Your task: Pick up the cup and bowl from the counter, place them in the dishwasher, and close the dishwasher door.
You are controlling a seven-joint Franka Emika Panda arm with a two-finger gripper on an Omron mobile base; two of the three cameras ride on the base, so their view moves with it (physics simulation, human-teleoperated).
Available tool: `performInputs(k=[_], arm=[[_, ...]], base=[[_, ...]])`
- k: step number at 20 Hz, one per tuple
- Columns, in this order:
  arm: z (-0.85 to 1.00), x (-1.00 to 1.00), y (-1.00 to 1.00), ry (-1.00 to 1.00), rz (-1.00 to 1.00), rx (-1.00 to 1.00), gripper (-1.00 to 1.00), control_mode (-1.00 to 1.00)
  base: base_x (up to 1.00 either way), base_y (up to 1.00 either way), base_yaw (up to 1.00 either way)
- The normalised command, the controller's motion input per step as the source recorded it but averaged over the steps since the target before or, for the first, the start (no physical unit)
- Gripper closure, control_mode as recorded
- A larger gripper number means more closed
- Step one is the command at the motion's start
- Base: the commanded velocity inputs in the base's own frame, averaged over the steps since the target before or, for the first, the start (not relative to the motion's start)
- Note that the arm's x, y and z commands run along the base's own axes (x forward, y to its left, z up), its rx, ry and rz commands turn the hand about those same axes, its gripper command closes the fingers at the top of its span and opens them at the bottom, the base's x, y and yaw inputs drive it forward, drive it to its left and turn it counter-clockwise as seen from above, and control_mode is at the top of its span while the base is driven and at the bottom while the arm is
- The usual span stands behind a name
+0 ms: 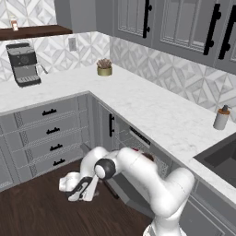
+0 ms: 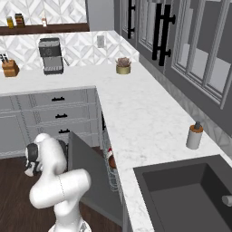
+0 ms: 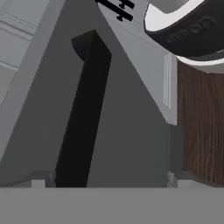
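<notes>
The dishwasher door [image 2: 90, 174] stands partly raised, its dark-grey outer face towards the floor side. In the hand view the door's black bar handle [image 3: 83, 118] runs up from between my fingertips [image 3: 41, 182]. My gripper [image 1: 81, 190] hangs low by the door's free edge, open, holding nothing. Inside the dishwasher's wire rack [image 2: 111, 174] sit a red cup [image 2: 109, 155] and a dark reddish-brown bowl [image 2: 112, 164]. The bowl [image 1: 148, 157] also peeks out behind my arm. The white marble counter [image 1: 152, 110] runs above the dishwasher.
A gold plant pot [image 1: 104, 69] and a coffee machine [image 1: 23, 64] stand at the back. A grey soap bottle [image 2: 195, 136] is beside the dark sink [image 2: 186, 195]. Grey drawers [image 1: 50, 133] with black handles face the wooden floor [image 1: 41, 212] left of the door.
</notes>
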Motion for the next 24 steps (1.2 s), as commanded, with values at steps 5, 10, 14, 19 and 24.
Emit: performInputs(k=[5, 10, 14, 19, 24], arm=[[-0.4, 0.95, -0.17, 0.36, 0.02, -0.01, -1.0, -1.0], [-0.42, 0.25, -0.95, 0.11, 0.17, 0.0, -1.0, -1.0], [-0.37, 0.19, -1.0, 0.01, 0.22, 0.0, -1.0, -1.0], [-0.06, 0.09, -1.0, 0.0, 0.17, 0.02, -1.0, -1.0], [0.05, -0.03, -1.0, 0.0, 0.12, 0.1, -1.0, -1.0]], base=[[0.0, 0.0, 0.0], [0.0, 0.0, 0.0], [0.0, 0.0, 0.0], [0.0, 0.0, 0.0], [0.0, 0.0, 0.0]])
